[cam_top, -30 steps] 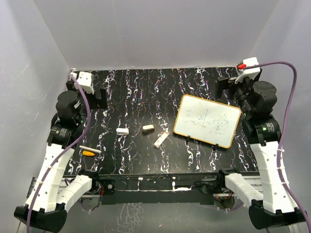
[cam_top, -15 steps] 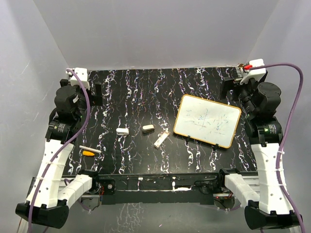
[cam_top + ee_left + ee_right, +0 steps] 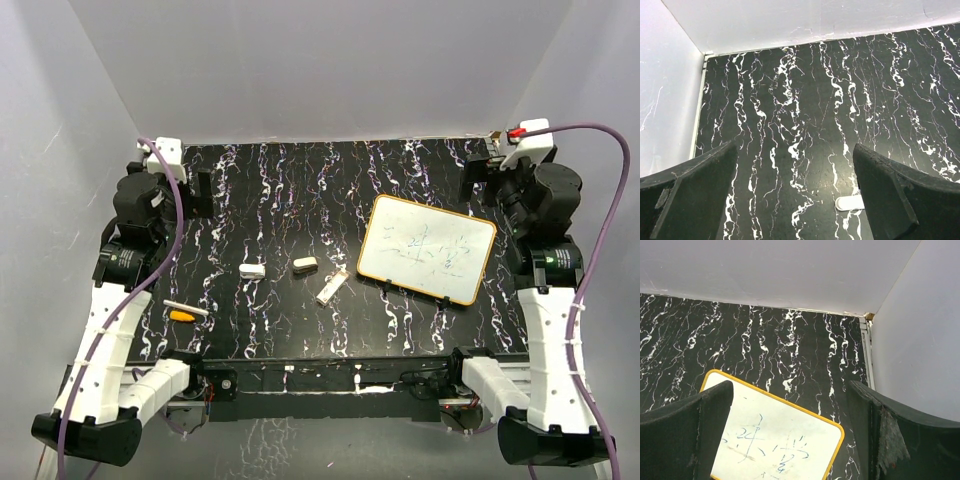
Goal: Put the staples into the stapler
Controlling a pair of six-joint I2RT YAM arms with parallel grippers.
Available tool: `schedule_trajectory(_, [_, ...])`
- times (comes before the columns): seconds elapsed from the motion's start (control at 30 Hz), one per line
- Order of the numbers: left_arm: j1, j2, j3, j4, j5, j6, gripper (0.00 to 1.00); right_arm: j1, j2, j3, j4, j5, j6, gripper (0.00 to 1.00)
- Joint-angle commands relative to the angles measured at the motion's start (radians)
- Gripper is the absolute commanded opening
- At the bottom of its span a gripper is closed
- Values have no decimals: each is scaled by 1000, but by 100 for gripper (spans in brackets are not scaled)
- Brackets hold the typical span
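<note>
Black, white-veined table (image 3: 300, 190) lies below both my arms. My left gripper (image 3: 200, 190) hangs over the far left corner, jaws spread wide and holding nothing. In its wrist view my two dark fingers (image 3: 690, 195) frame bare tabletop, with a small white rounded end (image 3: 850, 202) showing low down beside the right one; I cannot tell which piece it belongs to. My right gripper (image 3: 472, 180) hangs over the far right corner, likewise wide apart and empty. Between its fingers (image 3: 685, 435) I see the far corner of the whiteboard (image 3: 775, 435).

The staples (image 3: 305, 264), a small cream oblong, lie near the middle of the table, well apart from both grippers. They are nearer to my bases than either pair of fingers, to the right of my left pair and to the left of my right pair. Nothing of mine touches them. Just to their left lies the white stapler (image 3: 252, 270), with a strip of table between the two. Just to their right and a little nearer lies a longer white oblong (image 3: 332, 288), tilted, its far end pointing toward the whiteboard, which sits right of centre. Near the left edge a thin white pen (image 3: 187, 308) lies beside an orange cap (image 3: 181, 316); whether they touch I cannot tell.
</note>
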Motion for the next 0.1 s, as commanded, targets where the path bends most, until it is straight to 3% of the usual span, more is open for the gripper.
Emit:
schedule_trajectory(0.0, [6, -22, 18, -15, 2, -11, 97, -9, -11, 54, 8, -16, -4, 99])
schedule_trajectory(0.07, [6, -23, 17, -13, -5, -9, 97, -10, -11, 54, 6, -20, -7, 99])
